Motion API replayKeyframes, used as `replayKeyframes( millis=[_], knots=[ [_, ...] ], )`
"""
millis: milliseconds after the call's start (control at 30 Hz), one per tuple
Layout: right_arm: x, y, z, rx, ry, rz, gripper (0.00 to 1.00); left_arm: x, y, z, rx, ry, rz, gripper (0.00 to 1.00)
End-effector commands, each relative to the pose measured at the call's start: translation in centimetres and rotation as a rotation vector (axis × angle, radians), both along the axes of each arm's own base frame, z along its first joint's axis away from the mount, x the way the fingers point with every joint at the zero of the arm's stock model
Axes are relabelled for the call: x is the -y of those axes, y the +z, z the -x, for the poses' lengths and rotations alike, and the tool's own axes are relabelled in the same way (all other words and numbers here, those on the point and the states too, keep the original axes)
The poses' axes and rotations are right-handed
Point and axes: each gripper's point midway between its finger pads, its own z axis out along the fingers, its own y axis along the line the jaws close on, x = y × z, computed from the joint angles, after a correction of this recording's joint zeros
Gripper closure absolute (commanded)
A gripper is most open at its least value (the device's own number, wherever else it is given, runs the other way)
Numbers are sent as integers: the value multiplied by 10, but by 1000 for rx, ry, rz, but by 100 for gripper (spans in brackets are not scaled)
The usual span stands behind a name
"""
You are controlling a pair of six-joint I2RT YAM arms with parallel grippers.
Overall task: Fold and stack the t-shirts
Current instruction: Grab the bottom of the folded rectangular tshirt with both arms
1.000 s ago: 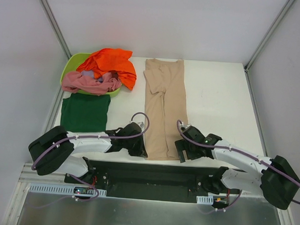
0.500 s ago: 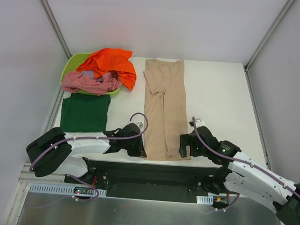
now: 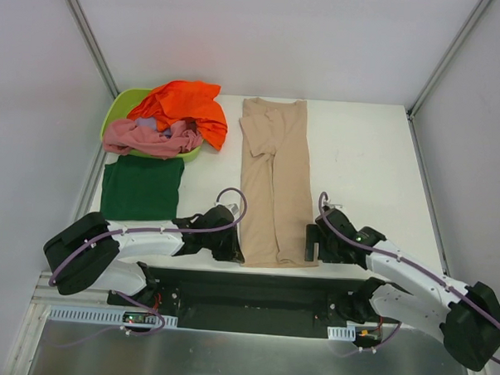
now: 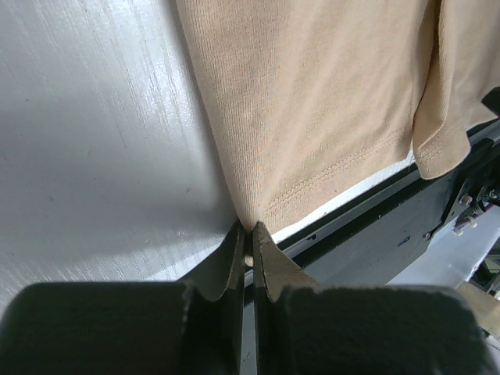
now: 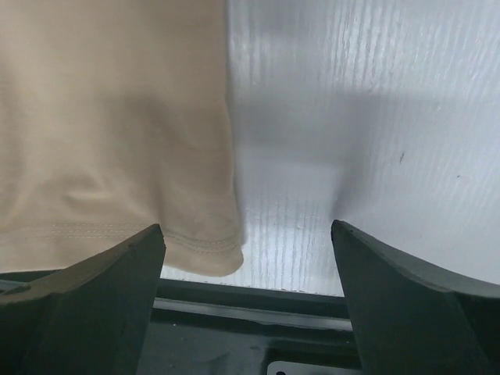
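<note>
A beige t-shirt (image 3: 271, 188), folded into a long strip, runs from the table's far middle to its near edge. My left gripper (image 3: 237, 252) is shut on the strip's near left hem corner (image 4: 251, 219). My right gripper (image 3: 314, 242) stands open just right of the near right corner (image 5: 211, 250), with that corner and bare table between its fingers (image 5: 117, 273). A dark green t-shirt (image 3: 142, 187) lies folded flat at the left. An orange t-shirt (image 3: 183, 106) and a pink t-shirt (image 3: 148, 139) are heaped at the back left.
The orange and pink shirts lie on a lime-green tub (image 3: 121, 107) at the back left corner. A black rail (image 3: 245, 291) runs along the near table edge between the arm bases. White walls with metal posts enclose the table.
The right arm swung from the strip's near right edge out to the right and is still moving at the near right corner. The left gripper has held still on its corner.
</note>
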Motion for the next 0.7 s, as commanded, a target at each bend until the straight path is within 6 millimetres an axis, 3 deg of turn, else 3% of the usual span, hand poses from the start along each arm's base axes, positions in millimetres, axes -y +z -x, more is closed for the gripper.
replayKeyframes(
  millis=[0, 200, 333, 433, 667],
  knots=[
    [-2, -12, 12, -96, -23, -14, 13, -30, -27, 12, -24, -8, -147, 100],
    [-8, -15, 21, -133, -36, -66, 29, -31, -28, 13, -27, -3, -151, 100],
    [-8, -18, 22, -135, -49, -76, 45, -31, -28, 12, -27, -2, -150, 100],
    [-12, -22, 22, -142, -42, -90, 48, -31, -27, 12, -23, -2, -148, 100],
    [-15, -28, 40, -247, -50, -107, 84, -34, -27, 13, -27, 15, -147, 100]
  ],
)
